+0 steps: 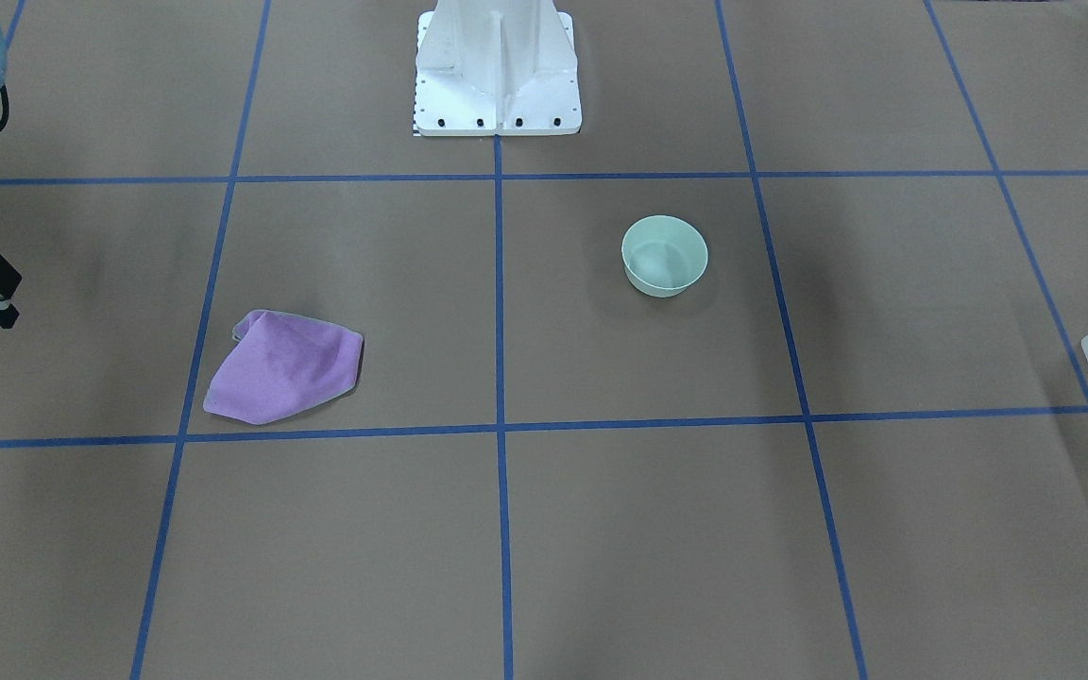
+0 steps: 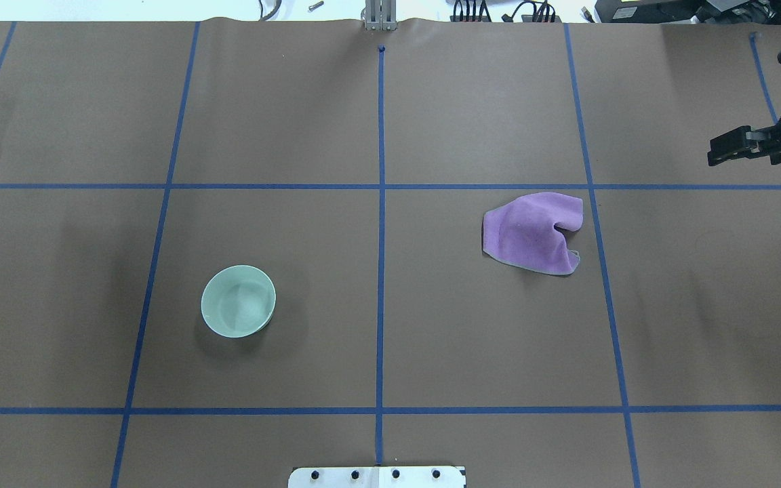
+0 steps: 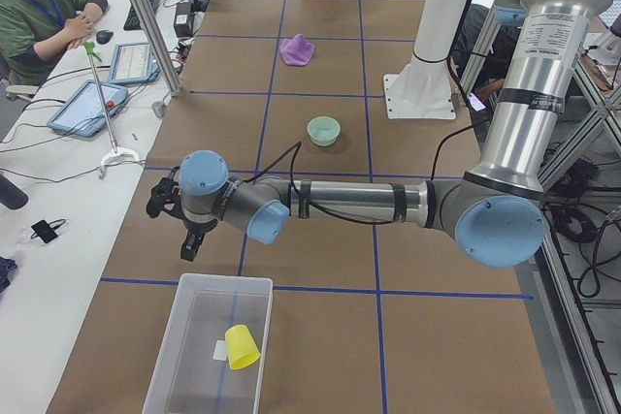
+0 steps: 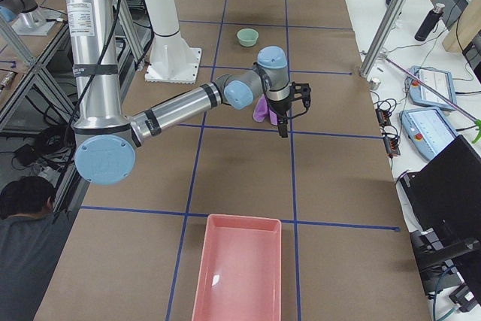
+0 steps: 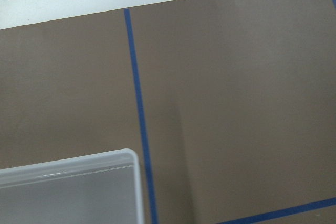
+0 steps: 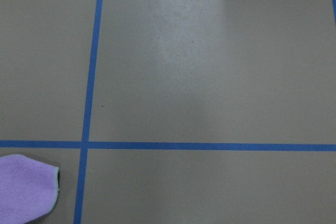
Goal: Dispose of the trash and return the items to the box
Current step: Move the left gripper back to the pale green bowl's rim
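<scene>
Translucent box (image 3: 194, 327) at the left end of the table (image 3: 310, 278), with its long axis along the table's length and a yellow cup (image 3: 242, 347) inside. The left hand (image 3: 190, 245) hangs just past the box's far short wall. The right hand (image 2: 716, 152) hovers near the purple cloth (image 2: 533, 232). Both hands are wide open, and neither visibly holds anything.
</scene>
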Tool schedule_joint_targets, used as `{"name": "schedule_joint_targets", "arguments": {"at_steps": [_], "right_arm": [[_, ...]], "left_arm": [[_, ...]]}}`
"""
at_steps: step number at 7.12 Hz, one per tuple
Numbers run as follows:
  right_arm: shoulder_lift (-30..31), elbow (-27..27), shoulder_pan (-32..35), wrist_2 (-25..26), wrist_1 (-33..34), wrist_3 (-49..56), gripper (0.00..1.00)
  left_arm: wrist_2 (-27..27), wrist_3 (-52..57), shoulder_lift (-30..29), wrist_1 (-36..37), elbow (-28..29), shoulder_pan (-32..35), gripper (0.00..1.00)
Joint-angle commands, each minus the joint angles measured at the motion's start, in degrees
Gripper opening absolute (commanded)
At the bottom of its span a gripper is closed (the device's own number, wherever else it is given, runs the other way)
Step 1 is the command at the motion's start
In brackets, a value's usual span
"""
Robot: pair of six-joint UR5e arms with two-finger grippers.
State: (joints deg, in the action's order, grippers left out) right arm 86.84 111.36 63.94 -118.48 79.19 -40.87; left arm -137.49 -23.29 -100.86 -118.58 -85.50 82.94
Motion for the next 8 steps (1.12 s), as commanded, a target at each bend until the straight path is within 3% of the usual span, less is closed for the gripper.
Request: {"name": "schedule_joint_targets", "arguments": {"at_steps": [1, 3, 4, 7, 8], "right_arm": [[0.09, -0.01, -0.04, 0.0, 0.0, 0.0, 1.0], [0.09, -0.01, -0.04, 0.0, 0.0, 0.0, 1.0], [0.09, -0.01, -0.04, 0.0, 0.0, 0.0, 1.0], [0.09, -0.01, -0.13, 0.0, 0.0, 0.0, 1.0], [0.09, -0.01, -0.13, 0.0, 0.09, 0.0, 1.0]], "left_arm": [[0.29, -18.46, 1.98, -2.26, -11.57, -11.95, 0.98], [16.81, -34.63, 1.38, -2.54, -19.23, -30.72, 0.98], [22.39, -38.28, 0.24, -2.54, -19.52, -37.35, 0.98], [29.36, -40.87, -0.21, -2.62, -19.53, -48.46, 0.98], [29.56, -40.78, -0.21, -2.62, -19.53, -49.97, 0.89]]}}
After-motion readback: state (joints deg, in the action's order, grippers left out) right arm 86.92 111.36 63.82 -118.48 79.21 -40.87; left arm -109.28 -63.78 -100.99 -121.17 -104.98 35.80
